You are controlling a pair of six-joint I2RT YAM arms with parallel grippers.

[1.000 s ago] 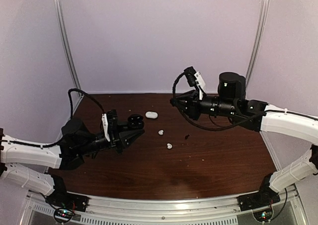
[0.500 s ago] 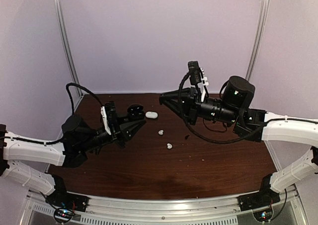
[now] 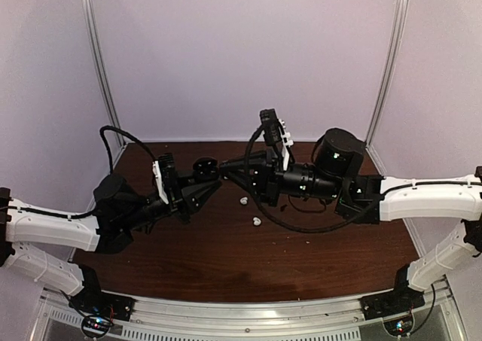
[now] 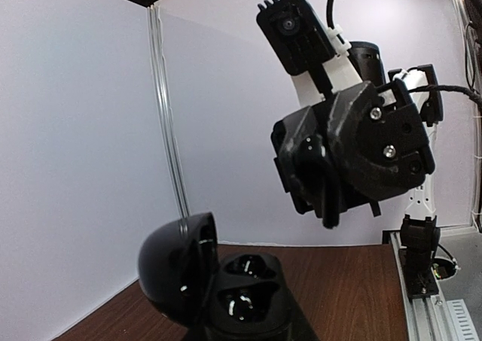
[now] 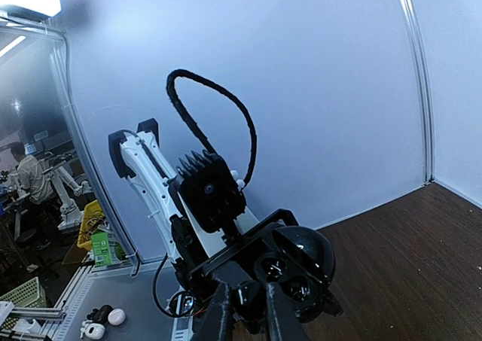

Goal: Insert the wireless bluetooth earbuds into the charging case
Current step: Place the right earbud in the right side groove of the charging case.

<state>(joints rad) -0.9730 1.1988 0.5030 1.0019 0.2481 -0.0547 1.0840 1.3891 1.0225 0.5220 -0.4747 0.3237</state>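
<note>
My left gripper (image 3: 197,187) is shut on the base of a black round charging case (image 3: 205,165) and holds it above the table with the lid open. The left wrist view shows the case's two empty sockets (image 4: 247,290) and raised lid (image 4: 175,266). My right gripper (image 3: 227,169) sits just right of the case. Its fingers (image 5: 220,311) stand a narrow gap apart around a small glossy black earbud (image 5: 253,305), close to the case (image 5: 301,269). Two white earbuds (image 3: 244,201) (image 3: 257,221) lie on the table. The right gripper also shows in the left wrist view (image 4: 329,205).
The dark wooden table (image 3: 316,258) has white walls behind and at both sides. A black cable (image 3: 260,205) loops under the right wrist over the table. The white oval case is hidden behind the right gripper.
My right arm has swung left and down from the table's back right until its fingertips reach the black case. My left gripper has lifted the case slightly, then held still.
</note>
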